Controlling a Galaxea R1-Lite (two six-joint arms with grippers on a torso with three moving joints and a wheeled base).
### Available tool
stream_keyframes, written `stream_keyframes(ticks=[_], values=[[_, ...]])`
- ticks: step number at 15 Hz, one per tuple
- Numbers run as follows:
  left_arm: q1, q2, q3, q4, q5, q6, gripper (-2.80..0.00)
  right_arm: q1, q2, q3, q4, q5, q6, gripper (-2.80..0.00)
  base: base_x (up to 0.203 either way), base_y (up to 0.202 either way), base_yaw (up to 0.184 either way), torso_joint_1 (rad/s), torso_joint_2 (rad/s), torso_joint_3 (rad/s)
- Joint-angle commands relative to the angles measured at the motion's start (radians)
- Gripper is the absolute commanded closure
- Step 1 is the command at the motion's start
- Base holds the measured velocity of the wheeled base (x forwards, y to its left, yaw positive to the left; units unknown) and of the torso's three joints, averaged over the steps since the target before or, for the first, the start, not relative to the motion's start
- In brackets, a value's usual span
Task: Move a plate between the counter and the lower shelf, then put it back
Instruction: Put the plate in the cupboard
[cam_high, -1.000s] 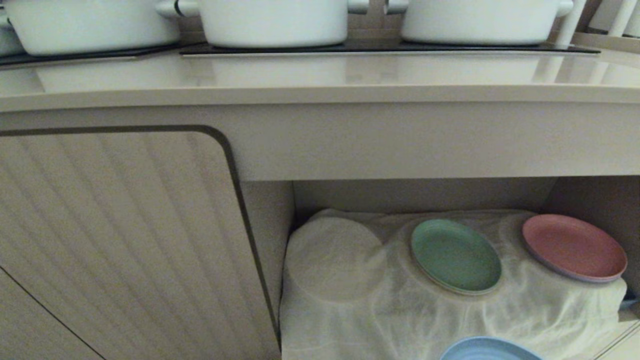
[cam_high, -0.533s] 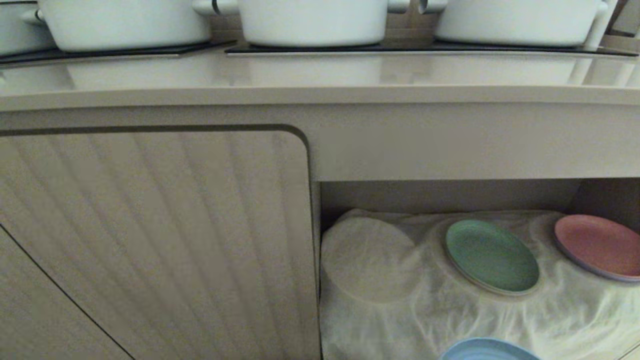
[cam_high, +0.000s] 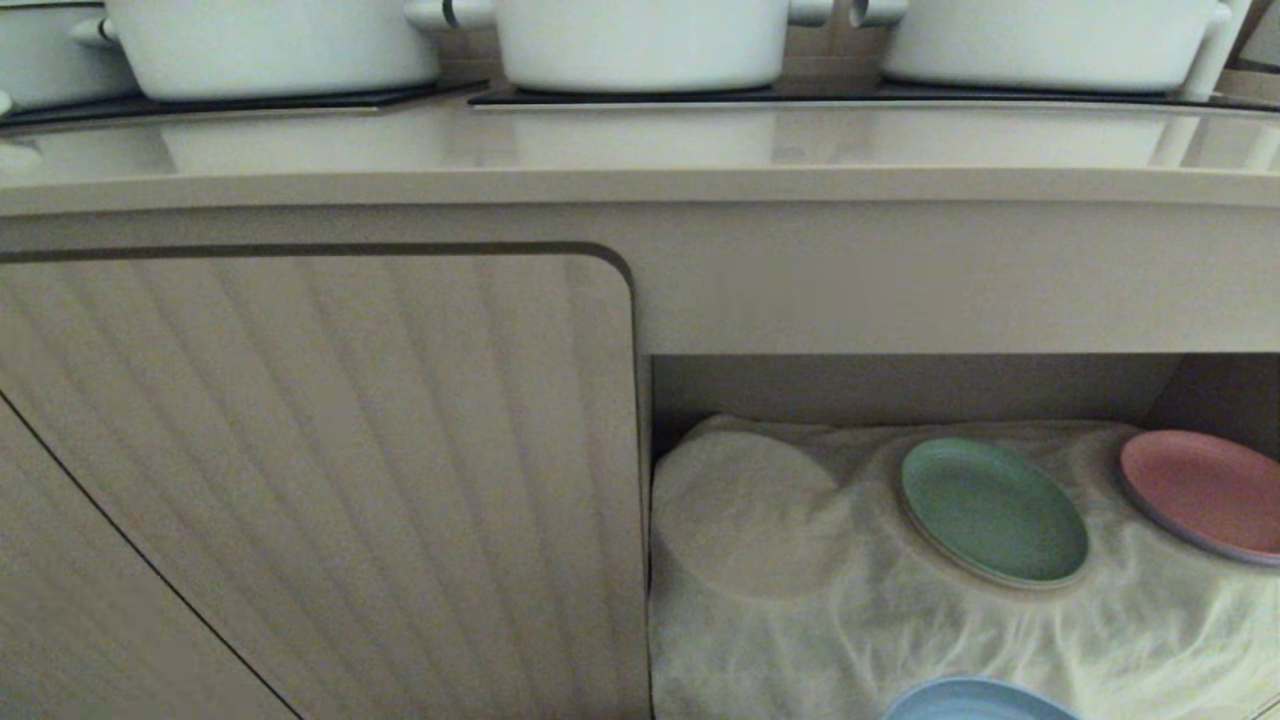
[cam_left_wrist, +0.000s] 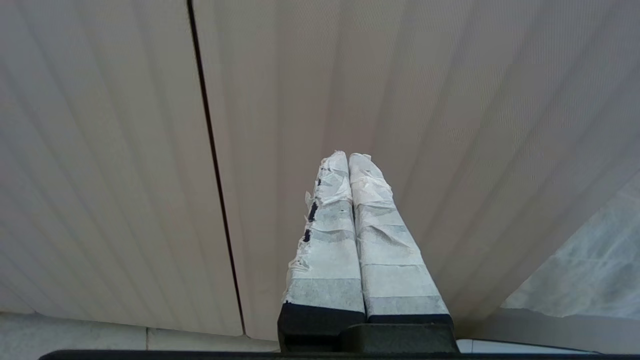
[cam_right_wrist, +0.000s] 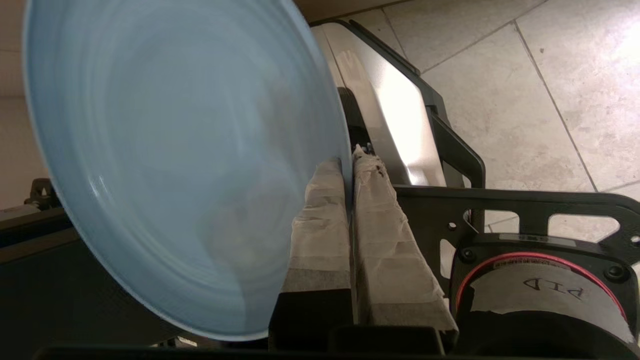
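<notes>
In front of the low cupboard, we hold the plate by its rim in the right gripper, the taped fingers pinched shut on the edge; from the head camera only a sliver of it shows, below the lower shelf. The left gripper hangs idle by the cupboard door, fingers pressed together and empty. A green plate and a pink plate already sit on the shelf cloth. We judge the carry needs a level plate, kept clear of the edge of the bench above and set down well apart from both.
</notes>
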Motion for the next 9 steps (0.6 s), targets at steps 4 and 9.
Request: stream_keyframes(ticks=[4, 9], values=[[0.000, 0.000, 0.001, 0.000, 0.001, -0.001, 0.00, 0.002, 0.013, 0.003, -0.001, 0.019, 0.001, 0.00, 0.000, 0.000, 0.000, 0.000, 0.00, 0.000], [0.000, 0.000, 0.001, 0.000, 0.001, -0.001, 0.00, 0.002, 0.106, 0.005, -0.054, 0.022, 0.001, 0.00, 0.000, 0.000, 0.000, 0.000, 0.00, 0.000]])
